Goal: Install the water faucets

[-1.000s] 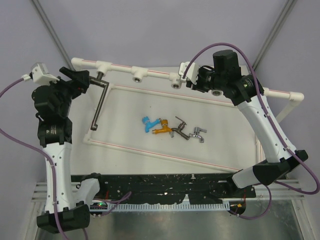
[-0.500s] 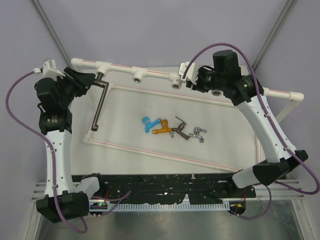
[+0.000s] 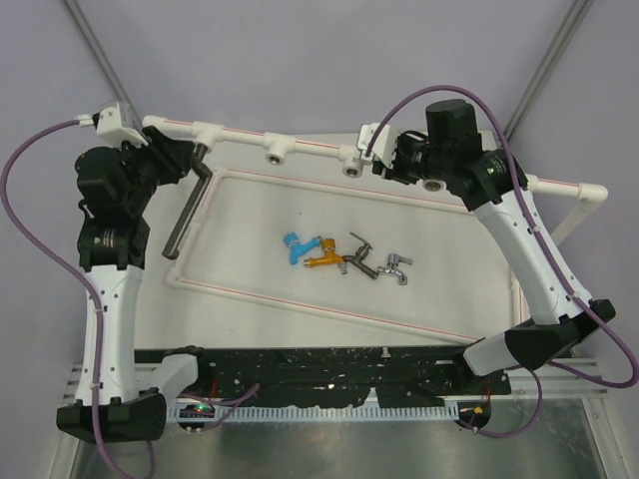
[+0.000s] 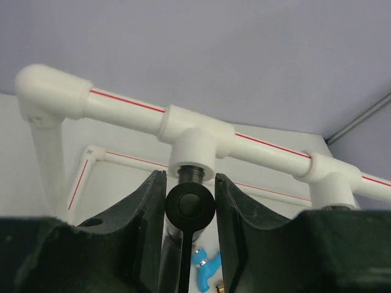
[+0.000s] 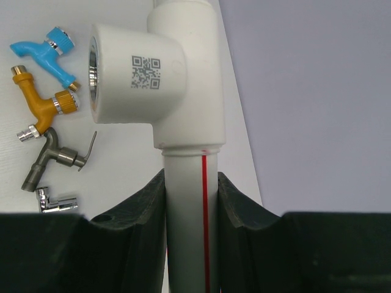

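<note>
Screwing the large dark-grey faucet with a long straight arm into the leftmost white socket of the white pipe frame. Compared with one second ago, shows the long arm swung around its head, with the free end now nearer to the left side of the frame, and the left wrist rolled together with it. Means, by judgement, one more part of a turn into the thread; cannot tell from these views how deep it sits.

Holds the round black head of this faucet between the closed fingers of the left gripper, one finger on each side, just under the socket. Clamps the white tube with the right gripper, fingers closed around it below the tee with the printed code. Serves probably to steady the frame against the twisting.

Leaves the small blue plastic faucet, the small orange faucet, the small dark metal faucet and the small shiny chrome faucet lying close together on the white worktop, well apart from both grippers. So probably only the first of five in work.
</note>
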